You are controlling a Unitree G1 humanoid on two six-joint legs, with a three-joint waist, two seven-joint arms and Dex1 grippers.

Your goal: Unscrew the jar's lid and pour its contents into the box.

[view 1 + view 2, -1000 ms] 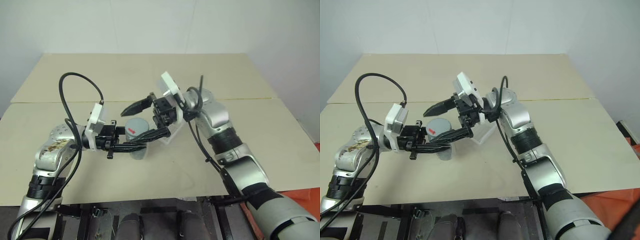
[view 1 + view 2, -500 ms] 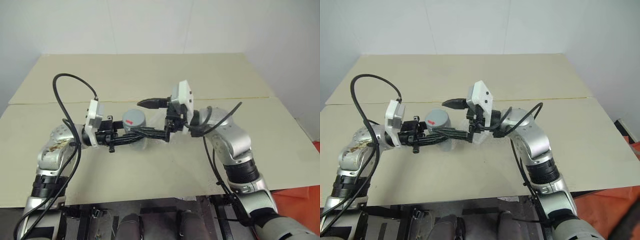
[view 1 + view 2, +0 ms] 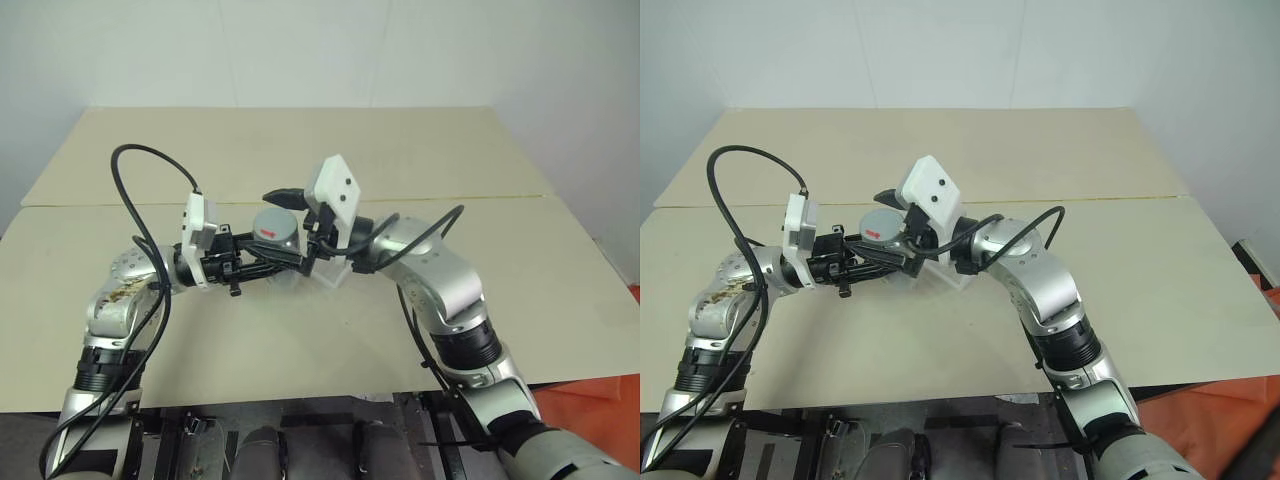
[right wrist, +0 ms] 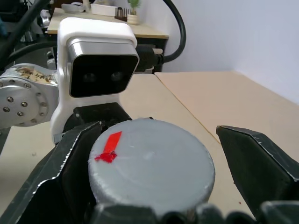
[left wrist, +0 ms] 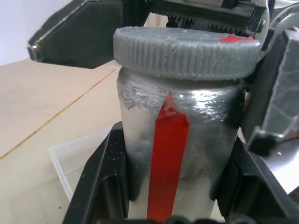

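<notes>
My left gripper (image 3: 282, 258) is shut on the jar (image 5: 180, 135), a silvery-grey cylinder with a red strip, and holds it upright above the table. The grey ribbed lid (image 4: 149, 163) with a red mark sits on the jar. From the other side my right gripper (image 3: 283, 228) reaches in, open, with one black finger (image 4: 60, 186) on each side of the lid and a gap on one side only. The clear plastic box (image 3: 330, 270) lies on the table just to the right of and below the jar, partly hidden by my right hand.
A beige table (image 3: 300, 150) with a seam across it stretches wide on all sides. Black cables loop above both forearms. A white wall stands behind the table's far edge.
My right wrist has swung round and its open fingers have come in from the right to straddle the lid. The left gripper has kept its hold on the jar, almost in place.
</notes>
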